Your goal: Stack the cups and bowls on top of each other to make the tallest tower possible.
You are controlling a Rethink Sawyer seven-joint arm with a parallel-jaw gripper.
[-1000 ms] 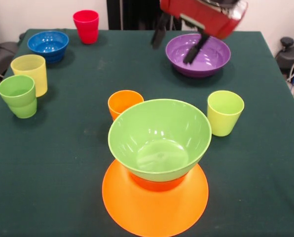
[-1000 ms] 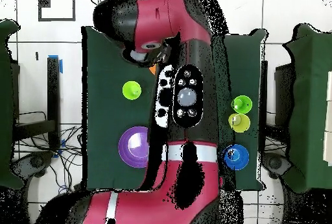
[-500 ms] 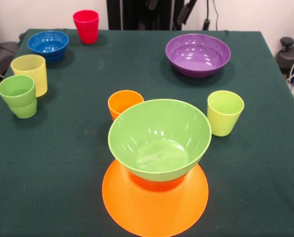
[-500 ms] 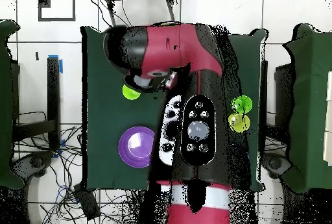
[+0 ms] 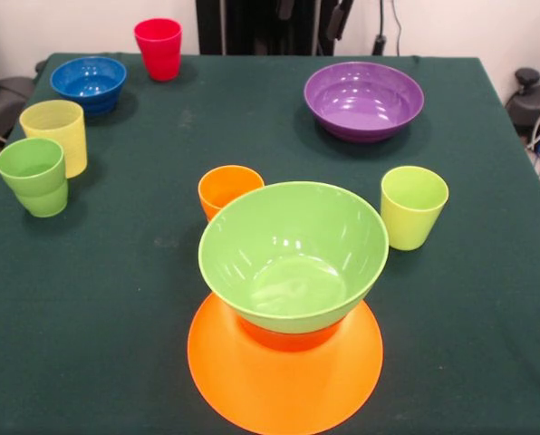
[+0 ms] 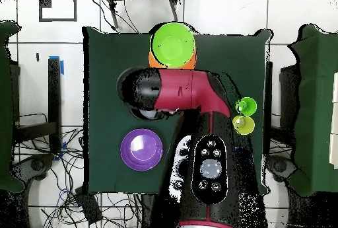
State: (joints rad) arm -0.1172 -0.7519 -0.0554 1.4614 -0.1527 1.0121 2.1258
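Observation:
The tower stands near the front edge: a wide orange plate (image 5: 285, 376) as base, a small red-orange bowl (image 5: 288, 338) on it, and a green bowl (image 5: 293, 254) on top, seen from above as the green bowl (image 6: 173, 43). Loose on the cloth are a purple bowl (image 5: 364, 100), a blue bowl (image 5: 89, 83), and orange (image 5: 229, 188), lime (image 5: 413, 207), red (image 5: 158, 48), pale yellow (image 5: 54, 134) and green (image 5: 34, 175) cups. My gripper (image 5: 315, 11) shows only two dark tips at the top edge, spread apart and empty, high behind the purple bowl.
The dark green table (image 5: 116, 290) fills the front view. From above, the red arm (image 6: 188, 96) covers the table's middle and hides several cups. The purple bowl (image 6: 141, 149), green cup (image 6: 247, 106) and pale yellow cup (image 6: 243, 125) show beside it.
The gripper moved back from just over the purple bowl to the top edge of the front view. From above, the arm swung back and uncovered the green bowl.

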